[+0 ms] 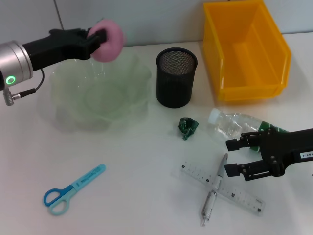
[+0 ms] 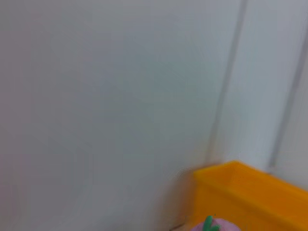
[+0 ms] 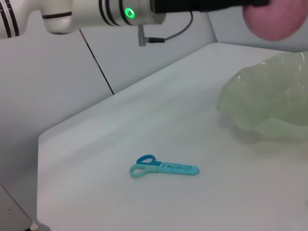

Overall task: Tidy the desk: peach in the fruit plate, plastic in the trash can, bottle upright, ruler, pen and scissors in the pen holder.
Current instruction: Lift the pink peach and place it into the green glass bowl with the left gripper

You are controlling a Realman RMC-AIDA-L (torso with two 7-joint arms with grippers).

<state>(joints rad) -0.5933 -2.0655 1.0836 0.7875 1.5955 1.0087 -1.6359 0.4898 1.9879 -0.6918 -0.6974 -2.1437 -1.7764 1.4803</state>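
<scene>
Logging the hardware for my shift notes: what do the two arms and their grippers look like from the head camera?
The left arm has a silver cylindrical wrist with a lit green ring and a thin black cable; its left gripper is matte black. The right gripper is also black and blocky, with two flat fingers and a small white printed label.

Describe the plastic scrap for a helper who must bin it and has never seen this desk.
Start at the black mesh pen holder mid-desk. Just in front of it, toward the robot, beside the cap end of the lying bottle, sits the plastic scrap. It is the only small, crumpled, dark green lump there.
</scene>
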